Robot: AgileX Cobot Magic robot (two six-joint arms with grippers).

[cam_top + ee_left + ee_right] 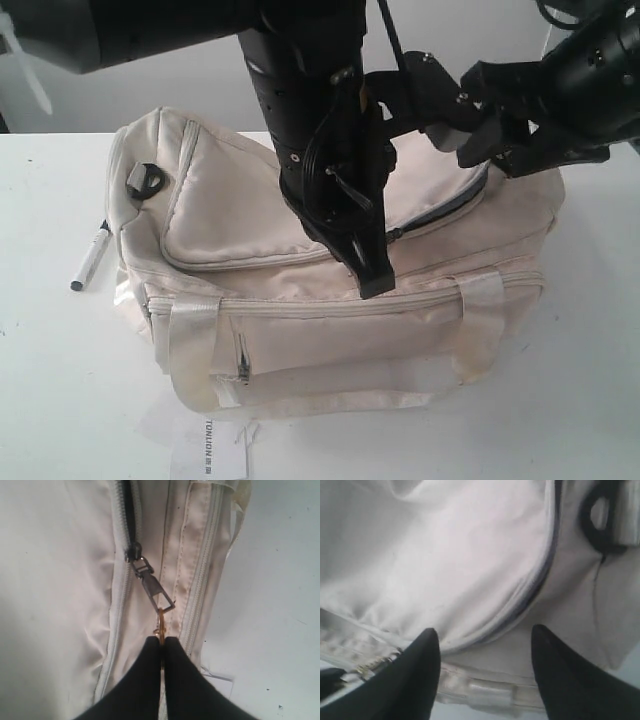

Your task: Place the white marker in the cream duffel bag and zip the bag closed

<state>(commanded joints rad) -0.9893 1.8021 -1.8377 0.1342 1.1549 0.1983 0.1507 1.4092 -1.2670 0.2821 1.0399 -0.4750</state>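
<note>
The cream duffel bag (300, 300) sits in the middle of the white table. The white marker (90, 257) lies on the table to its left, outside the bag. My left gripper (375, 288) (161, 640) is shut on the gold ring of the top zip's pull tab (156, 591), just below the slider (133, 551). Beyond the slider the top zip gapes dark (128, 510) toward the bag's right end. My right gripper (482, 140) (485, 632) hovers open over that right end, fingers apart above the flap (445, 555), holding nothing.
A white paper tag (208, 455) with printed text lies on the table in front of the bag. A black buckle (147, 180) sits at the bag's left end, and another buckle (600, 522) shows near the right gripper. Satin handles (195, 350) hang down the front.
</note>
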